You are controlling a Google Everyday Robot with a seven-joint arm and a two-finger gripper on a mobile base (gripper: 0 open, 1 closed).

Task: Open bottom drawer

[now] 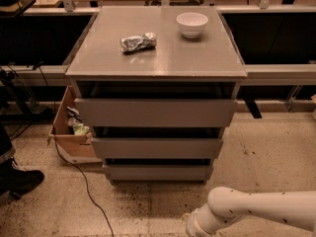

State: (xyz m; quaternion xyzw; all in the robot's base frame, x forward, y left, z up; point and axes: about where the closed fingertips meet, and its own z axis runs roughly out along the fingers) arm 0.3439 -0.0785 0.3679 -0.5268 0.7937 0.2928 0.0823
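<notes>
STEP: approach, no contact yet | TARGET: bottom drawer (158, 172), lowest front of grey cabinet (173, 58), appears shut, just above floor | GRIPPER: gripper (193, 229) at bottom edge of view, right of centre, apart from drawer; opening and load cannot be told | NEXT: likely hook front's upper edge, pull straight outward.

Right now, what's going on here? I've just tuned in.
The robot's arm comes in low from the bottom right, on the floor side of the grey cabinet. Its gripper is just in view, at the picture's lower edge. The bottom drawer looks shut, with nothing touching it, so the opening has not begun. On the cabinet top sit a white bowl and a crumpled foil packet.
</notes>
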